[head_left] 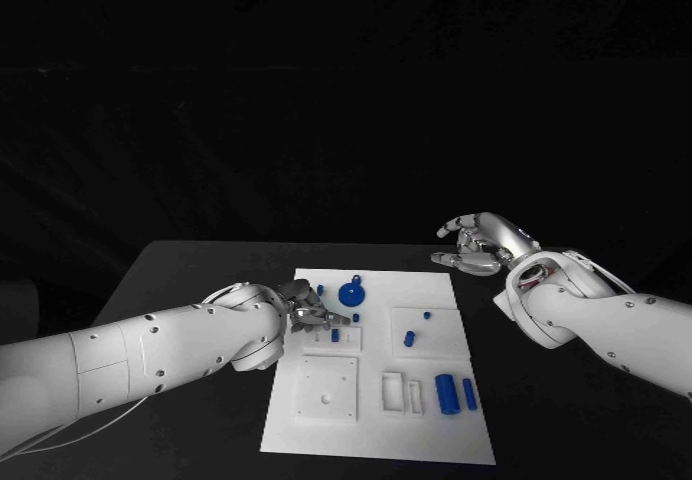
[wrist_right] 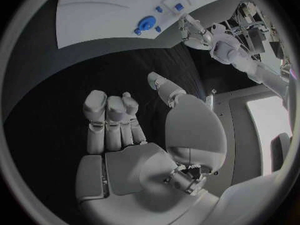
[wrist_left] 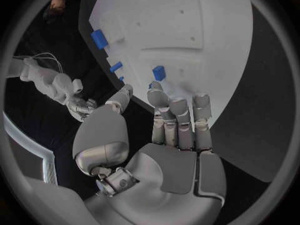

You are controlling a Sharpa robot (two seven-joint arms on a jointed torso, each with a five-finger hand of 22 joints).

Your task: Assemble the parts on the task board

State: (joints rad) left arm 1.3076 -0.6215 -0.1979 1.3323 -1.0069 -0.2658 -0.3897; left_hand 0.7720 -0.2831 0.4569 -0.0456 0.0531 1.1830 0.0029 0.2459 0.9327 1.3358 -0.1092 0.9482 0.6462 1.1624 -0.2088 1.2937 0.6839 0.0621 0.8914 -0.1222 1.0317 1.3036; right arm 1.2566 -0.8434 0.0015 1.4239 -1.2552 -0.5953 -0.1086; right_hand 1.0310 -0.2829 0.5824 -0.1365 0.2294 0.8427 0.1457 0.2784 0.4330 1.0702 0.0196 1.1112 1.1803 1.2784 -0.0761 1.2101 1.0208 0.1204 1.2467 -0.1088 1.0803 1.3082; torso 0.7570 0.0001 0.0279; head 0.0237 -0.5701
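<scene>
While the left hand (head_left: 296, 305) hovers over the white board's (head_left: 378, 440) left edge, its fingers (wrist_left: 178, 116) are loosely spread and hold nothing; a small blue block (wrist_left: 159, 73) stands just beyond their tips. A round blue disc (head_left: 352, 294) lies close beside them, and 2 blue cylinders (head_left: 456, 392) lie farther off. Off the board, above the black bench (head_left: 188, 270), the right hand (head_left: 483, 243) has its fingers (wrist_right: 112, 120) curled, empty.
</scene>
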